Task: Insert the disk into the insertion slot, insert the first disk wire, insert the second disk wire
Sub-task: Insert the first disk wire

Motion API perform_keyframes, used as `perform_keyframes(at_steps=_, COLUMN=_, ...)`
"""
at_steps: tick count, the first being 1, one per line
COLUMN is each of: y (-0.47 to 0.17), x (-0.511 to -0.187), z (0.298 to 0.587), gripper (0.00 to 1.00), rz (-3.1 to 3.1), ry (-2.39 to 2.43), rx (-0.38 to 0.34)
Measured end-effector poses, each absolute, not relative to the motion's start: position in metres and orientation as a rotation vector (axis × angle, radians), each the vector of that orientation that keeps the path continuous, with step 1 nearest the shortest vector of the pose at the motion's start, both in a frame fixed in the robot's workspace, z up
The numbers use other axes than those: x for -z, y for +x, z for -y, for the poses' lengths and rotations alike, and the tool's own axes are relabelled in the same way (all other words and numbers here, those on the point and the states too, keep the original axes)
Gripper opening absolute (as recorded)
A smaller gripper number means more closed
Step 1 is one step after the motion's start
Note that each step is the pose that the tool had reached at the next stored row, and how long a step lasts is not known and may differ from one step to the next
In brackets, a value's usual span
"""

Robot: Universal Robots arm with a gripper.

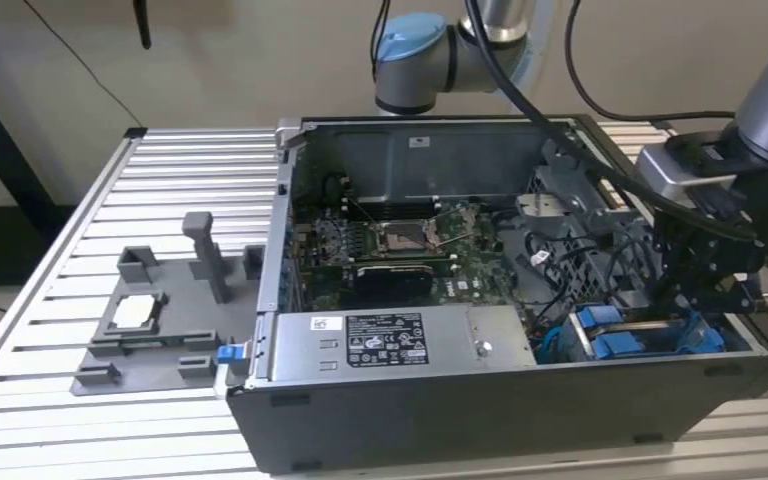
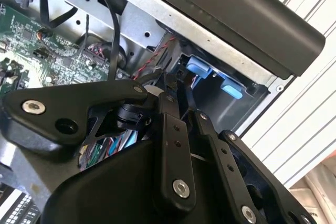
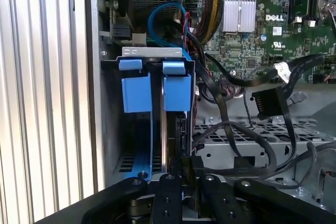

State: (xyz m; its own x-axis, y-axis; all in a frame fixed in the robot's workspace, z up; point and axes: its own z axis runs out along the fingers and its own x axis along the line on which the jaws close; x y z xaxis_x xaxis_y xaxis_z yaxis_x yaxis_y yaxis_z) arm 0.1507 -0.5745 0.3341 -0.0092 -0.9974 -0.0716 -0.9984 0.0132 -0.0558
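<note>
ribbed table (image 1: 184,150), open case (image 1: 491,400): pincer (image 3: 191,163), drawn together, at the disk (image 3: 177,90) in the insertion slot (image 3: 152,52), should push straight, evenly

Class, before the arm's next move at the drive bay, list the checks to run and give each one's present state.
1. Gripper at the insertion slot: ok.
2. Disk fully seated in the slot: cannot tell.
3. Black wire connector plugged in: not ok, it lies loose.
4. Black cables clear of the slot: ok, they run beside it.
5. Computer case open for access: ok.
</note>
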Motion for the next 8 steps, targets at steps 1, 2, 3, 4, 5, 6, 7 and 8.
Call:
perform_keyframes(at_steps=1, y=0.1507, x=-0.3335, z=0.5745, gripper=0.19, rz=-2.170, ry=-2.146, rx=-0.016)
perform_keyframes(at_steps=2, y=0.1507, x=-0.3333, z=0.5744, gripper=0.19, rz=-2.170, ry=-2.146, rx=-0.015)
perform_keyframes(at_steps=3, y=0.1506, x=-0.3332, z=0.5745, gripper=0.19, rz=-2.170, ry=-2.146, rx=-0.016)
perform_keyframes(at_steps=4, y=0.1506, x=-0.3329, z=0.5745, gripper=0.19, rz=-2.170, ry=-2.145, rx=-0.018)
perform_keyframes(at_steps=5, y=0.1506, x=-0.3334, z=0.5745, gripper=0.20, rz=-2.170, ry=-2.146, rx=-0.019)
perform_keyframes(at_steps=6, y=0.1506, x=-0.3348, z=0.5745, gripper=0.20, rz=-2.170, ry=-2.146, rx=-0.019)
perform_keyframes(at_steps=7, y=0.1507, x=-0.3373, z=0.5745, gripper=0.27, rz=-2.171, ry=-2.146, rx=-0.019)
perform_keyframes(at_steps=8, y=0.1507, x=-0.3397, z=0.5745, gripper=0.27, rz=-2.171, ry=-2.146, rx=-0.019)
